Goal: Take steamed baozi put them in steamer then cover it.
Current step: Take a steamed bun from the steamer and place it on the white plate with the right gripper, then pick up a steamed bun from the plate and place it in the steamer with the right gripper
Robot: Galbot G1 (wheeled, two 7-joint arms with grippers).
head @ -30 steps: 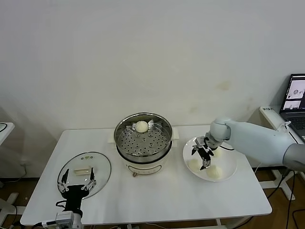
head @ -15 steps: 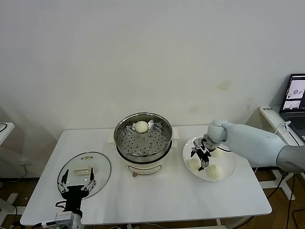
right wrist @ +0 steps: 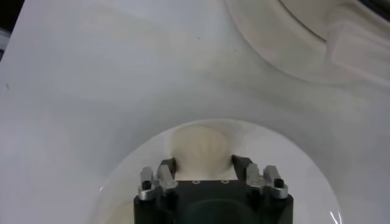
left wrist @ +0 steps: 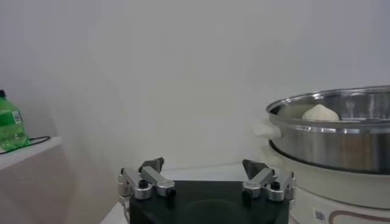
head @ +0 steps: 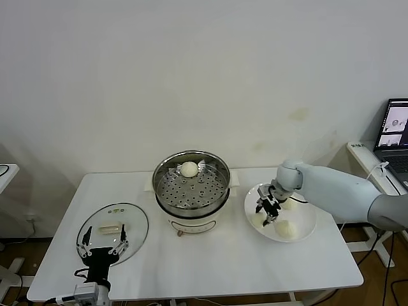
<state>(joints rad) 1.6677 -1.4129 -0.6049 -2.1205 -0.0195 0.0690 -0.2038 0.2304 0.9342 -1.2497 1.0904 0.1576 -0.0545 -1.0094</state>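
One baozi (right wrist: 202, 143) sits upright between the right gripper (right wrist: 204, 163) jaws closing around it.

From my seat, the bun (right wrist: 201, 145) pinched between my right gripper's (right wrist: 203, 164) dark matt fingers looks smooth, matt and doughy, and the plate (head: 305, 223) under it is glossy white. Well off to that gripper's side, the steamer (head: 191, 185) is shiny polished steel with a perforated steel tray over a smooth white base. By my left gripper (head: 102, 241) the cover (head: 113, 232) looks like clear glass with a metal rim.
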